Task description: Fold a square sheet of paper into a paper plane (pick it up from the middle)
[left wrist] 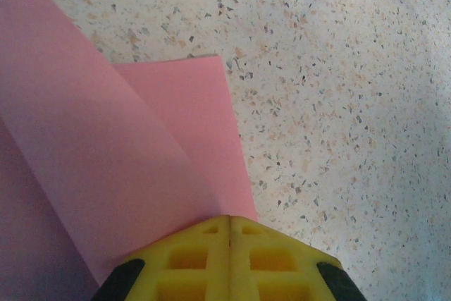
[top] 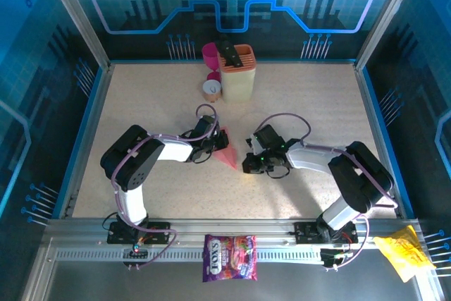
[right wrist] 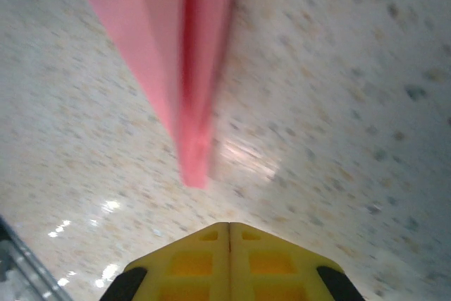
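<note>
Left wrist view, nearest first: the left gripper [left wrist: 230, 218] is clamped tight on the paper plane [left wrist: 141, 153], whose pink folds run off the frame's left side — one flap lifts and hides what lies beneath. The right gripper [right wrist: 229, 225] is pinched shut on nothing, with the plane's blurred point just ahead, not touching. All this sits mid-worktop [top: 310, 103], bare surface open to both side edges; a magenta cup [top: 210, 53] and peach holder [top: 237, 72] crowd the far edge.
</note>
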Controlling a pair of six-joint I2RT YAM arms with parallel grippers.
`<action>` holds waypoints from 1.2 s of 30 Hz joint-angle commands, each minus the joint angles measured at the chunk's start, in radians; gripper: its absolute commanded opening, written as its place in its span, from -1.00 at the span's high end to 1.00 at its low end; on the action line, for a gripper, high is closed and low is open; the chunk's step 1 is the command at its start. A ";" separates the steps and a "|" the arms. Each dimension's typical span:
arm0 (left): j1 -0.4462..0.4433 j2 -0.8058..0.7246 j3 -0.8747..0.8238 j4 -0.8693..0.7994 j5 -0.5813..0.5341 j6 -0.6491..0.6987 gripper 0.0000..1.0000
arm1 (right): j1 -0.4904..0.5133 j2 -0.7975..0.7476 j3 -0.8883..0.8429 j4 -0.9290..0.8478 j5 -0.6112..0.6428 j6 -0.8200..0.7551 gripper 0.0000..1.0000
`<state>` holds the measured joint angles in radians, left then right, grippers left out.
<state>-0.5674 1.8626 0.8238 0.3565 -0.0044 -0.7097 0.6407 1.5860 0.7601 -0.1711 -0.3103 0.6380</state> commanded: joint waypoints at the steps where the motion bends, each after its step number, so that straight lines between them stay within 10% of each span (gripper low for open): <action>1: 0.012 0.059 -0.033 -0.128 -0.058 -0.017 1.00 | 0.034 0.021 0.088 -0.006 -0.013 0.046 1.00; 36: 0.131 0.061 0.042 -0.176 -0.015 -0.034 1.00 | -0.022 0.363 0.006 0.048 0.077 0.219 1.00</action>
<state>-0.5026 1.8702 0.8577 0.3012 0.0822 -0.7605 0.6479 1.8492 0.8497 0.1158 -0.3683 0.8505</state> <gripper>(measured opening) 0.064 0.047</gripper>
